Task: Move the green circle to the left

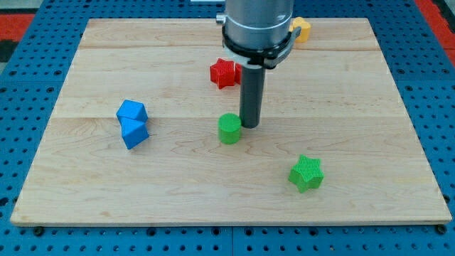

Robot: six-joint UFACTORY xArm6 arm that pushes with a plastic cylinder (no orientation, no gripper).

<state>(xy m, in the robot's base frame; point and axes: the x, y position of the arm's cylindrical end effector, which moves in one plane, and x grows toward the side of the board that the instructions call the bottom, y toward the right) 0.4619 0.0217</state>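
The green circle [229, 129] stands near the middle of the wooden board [341, 85]. My tip [249, 126] is down on the board just to the view's right of the green circle, touching or almost touching its side. The dark rod rises from there to the grey arm body [257, 25] at the view's top centre.
A red star [223, 72] lies above the green circle, left of the rod. A green star [306, 173] sits at the lower right. Two blue blocks [133, 123] lie together at the left. A yellow block [301, 28] is partly hidden behind the arm at the top.
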